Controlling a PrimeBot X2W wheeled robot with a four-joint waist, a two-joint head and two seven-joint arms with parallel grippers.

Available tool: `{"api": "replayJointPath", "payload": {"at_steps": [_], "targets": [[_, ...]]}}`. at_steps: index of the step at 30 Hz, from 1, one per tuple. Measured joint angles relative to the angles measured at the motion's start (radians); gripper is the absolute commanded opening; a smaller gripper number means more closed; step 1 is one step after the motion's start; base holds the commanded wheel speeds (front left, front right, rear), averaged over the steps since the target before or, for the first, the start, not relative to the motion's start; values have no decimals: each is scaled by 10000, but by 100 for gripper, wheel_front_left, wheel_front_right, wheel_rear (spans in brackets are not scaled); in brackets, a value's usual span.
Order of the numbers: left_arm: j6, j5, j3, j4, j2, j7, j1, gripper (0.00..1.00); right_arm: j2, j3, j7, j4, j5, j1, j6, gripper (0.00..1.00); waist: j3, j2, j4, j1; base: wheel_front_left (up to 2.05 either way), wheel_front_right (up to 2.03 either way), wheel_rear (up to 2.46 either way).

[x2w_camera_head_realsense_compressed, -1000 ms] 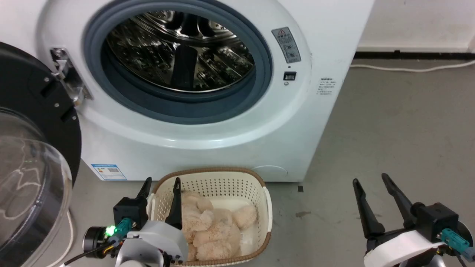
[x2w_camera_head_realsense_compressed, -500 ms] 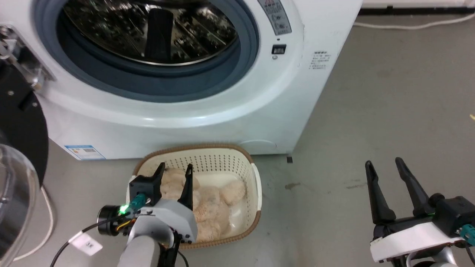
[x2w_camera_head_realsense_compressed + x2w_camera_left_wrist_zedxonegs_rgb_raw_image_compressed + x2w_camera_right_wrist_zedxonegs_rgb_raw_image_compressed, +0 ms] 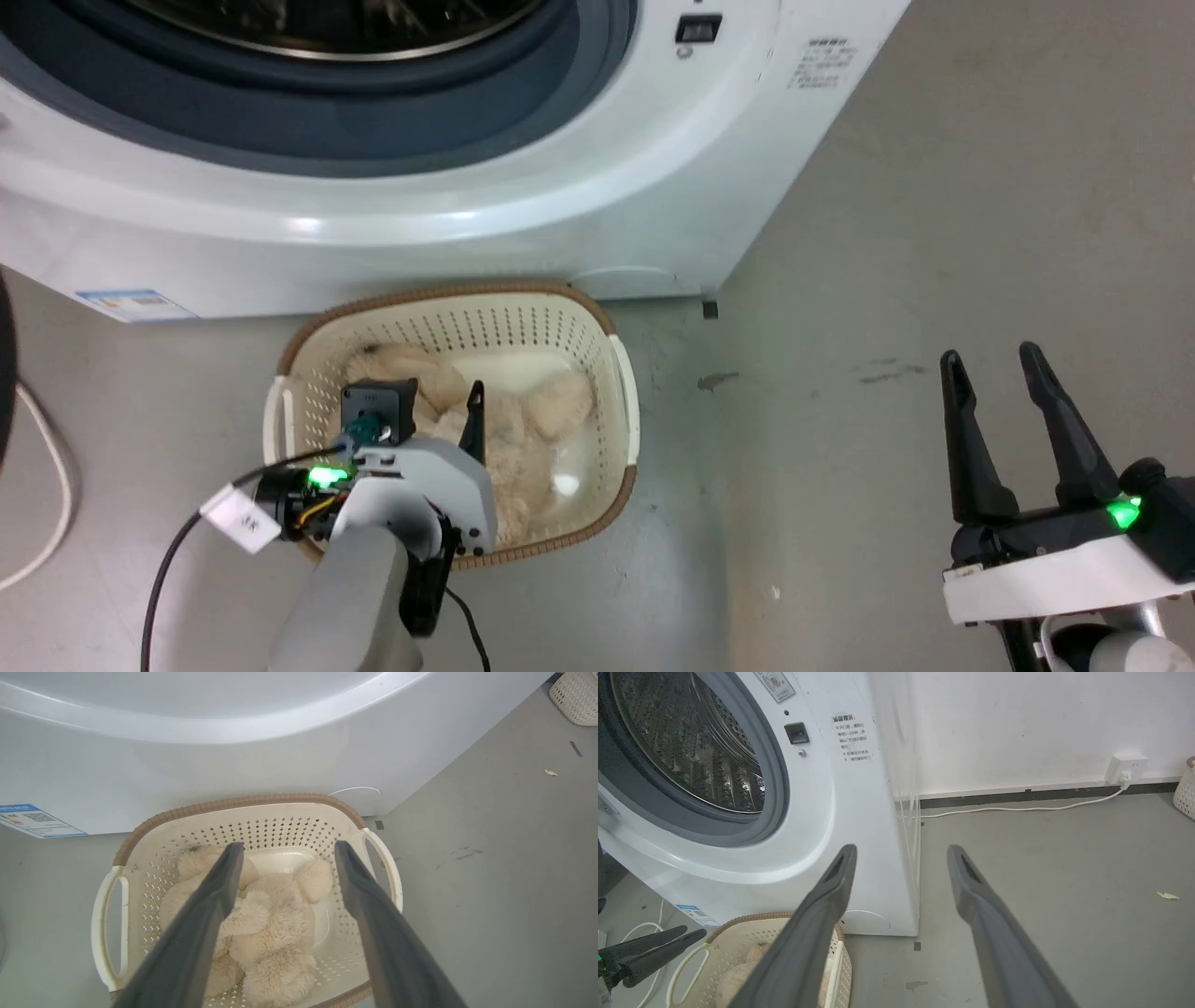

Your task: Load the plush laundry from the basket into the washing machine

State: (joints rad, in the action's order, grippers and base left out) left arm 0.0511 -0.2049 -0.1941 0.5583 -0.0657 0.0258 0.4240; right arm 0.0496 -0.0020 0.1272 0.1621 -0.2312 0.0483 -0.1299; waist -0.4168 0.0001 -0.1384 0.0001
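The left hand point(image 3: 289, 847) hangs just above the basket, its two long dark fingers spread as wide as they go and nothing between them. Directly beneath their tips lies the fluffy cream-beige teddy bear point(image 3: 275, 919), curled on the bottom of the oval cream plastic basket point(image 3: 233, 805) with perforated sides and a brown woven-look rim. The bear's length seems to run from the machine side back toward the robot, so the fingers straddle its width, and a straight drop should bracket the body. Its shaggy, rounded limbs fold over one another; no face shows. The right hand point(image 3: 990, 355), just as wide open and empty, hovers well apart over the bare grey floor point(image 3: 887, 233), so the left is far nearer. The large white front-loading washing machine point(image 3: 467, 224) stands just behind the basket.
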Motion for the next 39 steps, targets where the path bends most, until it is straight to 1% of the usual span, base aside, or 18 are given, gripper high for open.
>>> {"api": "replayJointPath", "payload": {"at_steps": [3, 11, 16, 21, 29, 39], "targets": [[151, -96, -121, 453, -38, -194, 420, 100, 0, 40, 69, 136, -117, 79, 0, 100, -377, 0, -56, 0, 0, 0, 0], [713, -117, -610, 1745, -163, -1290, 1445, 100, 0, 67, 198, 410, -522, 145, 0, 100, -1348, 0, -198, 0, 0, 0, 0], [953, -272, -815, 2314, -341, -1691, 2007, 100, 0, 86, 339, 581, -752, 234, 0, 100, -1926, 0, -311, -1, 0, 0, 0], [1202, -303, -1133, 2871, -405, -2201, 2571, 100, 0, 102, 435, 702, -1014, 244, 0, 100, -2490, 0, -433, 0, 0, 0, 0], [1490, -610, -1480, 3731, -445, -3072, 3359, 100, 0, 226, 598, 844, -1448, 407, 0, 100, -3258, 0, -696, -1, 0, 0, 0], [1791, -1076, -1806, 4686, -493, -3469, 4288, 100, 0, 293, 788, 1053, -1939, 449, 0, 100, -4197, 0, -1059, -1, 0, 0, 0]]}}
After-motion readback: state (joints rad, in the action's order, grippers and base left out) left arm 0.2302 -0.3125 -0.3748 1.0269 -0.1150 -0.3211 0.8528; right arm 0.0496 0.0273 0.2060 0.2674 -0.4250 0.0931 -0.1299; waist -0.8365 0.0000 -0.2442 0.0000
